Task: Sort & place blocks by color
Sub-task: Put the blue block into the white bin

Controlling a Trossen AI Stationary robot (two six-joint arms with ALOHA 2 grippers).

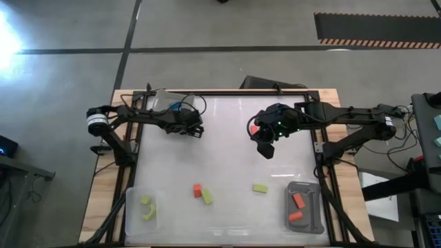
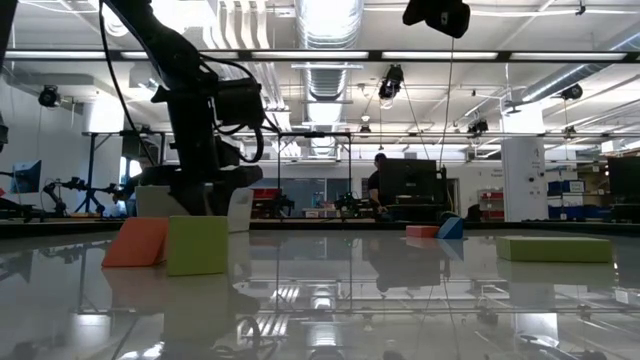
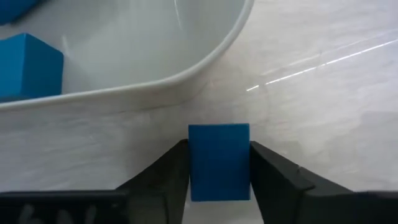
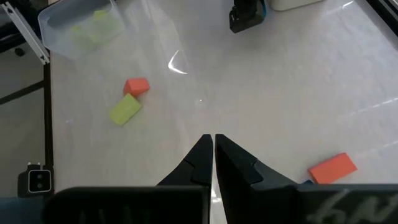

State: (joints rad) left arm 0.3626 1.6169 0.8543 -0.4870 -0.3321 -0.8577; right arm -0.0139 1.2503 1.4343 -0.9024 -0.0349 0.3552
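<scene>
The white table [image 1: 227, 158] is the place to look from. At its near left corner sits a clear tray [image 1: 134, 213] with two yellow-green blocks [image 1: 147, 209] inside. Near the far left corner, the left gripper [image 3: 219, 163] pinches a blue block [image 3: 219, 160] tight between its fingers, just beside a white tray [image 3: 155, 81] holding more blue ones. Near the front middle lie an orange-red block [image 1: 197, 189] touching a yellow-green one [image 1: 207, 197], and another yellow-green block [image 1: 260, 187] alone. The right gripper [image 4: 213, 155] hangs over the table's middle, fingers closed on nothing. An orange-red block [image 4: 333, 168] lies near it. A grey tray [image 1: 306, 207] at the near right corner holds two orange-red blocks [image 1: 297, 207].
</scene>
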